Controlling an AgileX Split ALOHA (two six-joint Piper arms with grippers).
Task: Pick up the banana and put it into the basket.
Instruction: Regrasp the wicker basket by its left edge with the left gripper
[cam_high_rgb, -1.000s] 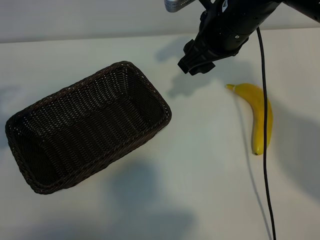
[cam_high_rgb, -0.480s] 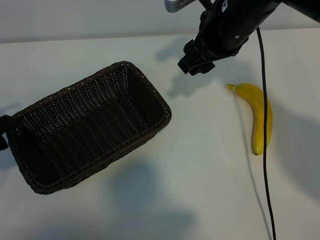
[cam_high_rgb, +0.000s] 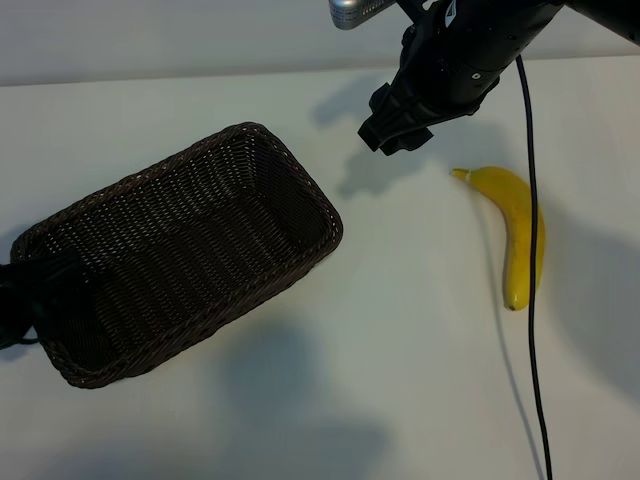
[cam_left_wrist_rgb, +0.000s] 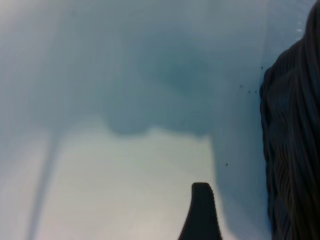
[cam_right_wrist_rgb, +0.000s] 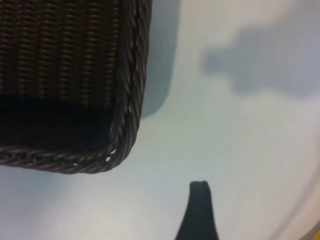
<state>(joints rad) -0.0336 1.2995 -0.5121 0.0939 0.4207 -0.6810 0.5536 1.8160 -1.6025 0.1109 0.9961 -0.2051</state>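
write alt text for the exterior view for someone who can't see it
A yellow banana lies on a white table, apart from an empty dark wicker basket to its left. The right pincer hangs between them, holding nothing; the left pincer shows at the basket's far-left end.

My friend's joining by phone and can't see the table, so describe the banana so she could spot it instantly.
Start at the big dark wicker basket on the white table. Look past its far-right corner, beyond the black right arm, to the banana lying flat. It is the only bright yellow thing there, curved, with a thin black cable crossing it.
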